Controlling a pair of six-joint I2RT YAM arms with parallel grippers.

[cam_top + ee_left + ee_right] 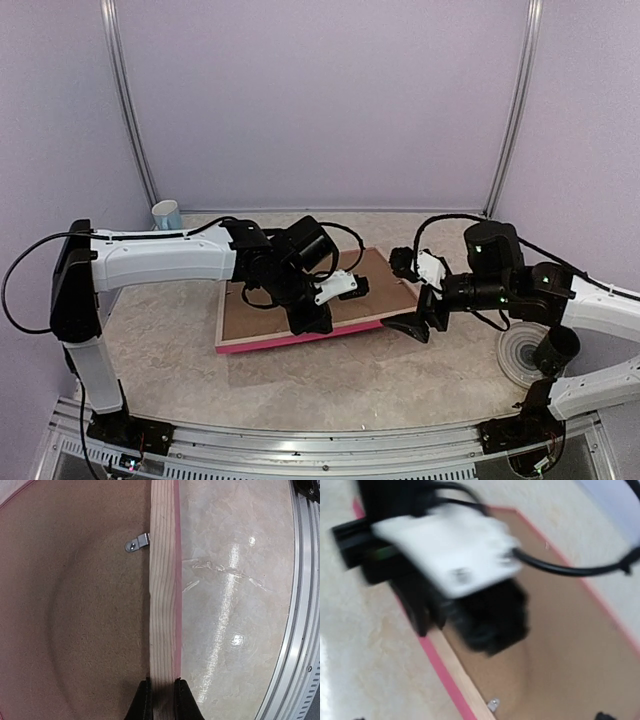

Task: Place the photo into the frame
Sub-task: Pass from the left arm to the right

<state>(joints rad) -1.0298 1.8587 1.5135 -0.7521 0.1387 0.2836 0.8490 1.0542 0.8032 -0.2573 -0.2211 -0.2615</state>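
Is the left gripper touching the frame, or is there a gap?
Touching. The left wrist view shows the left gripper closed on the frame rail, a finger against each side.

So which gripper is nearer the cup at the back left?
Left. The left gripper, shut on the frame at its near rail, sits in front and to the right of the cup. The open right gripper is farther right, by the frame's right corner.

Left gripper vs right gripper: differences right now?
The left gripper is shut on the frame, pinching its near rail; the right gripper is open, holding nothing. Left gripper sits along that rail; right gripper is by the frame's near right corner. Only the left one is low at its near edge.
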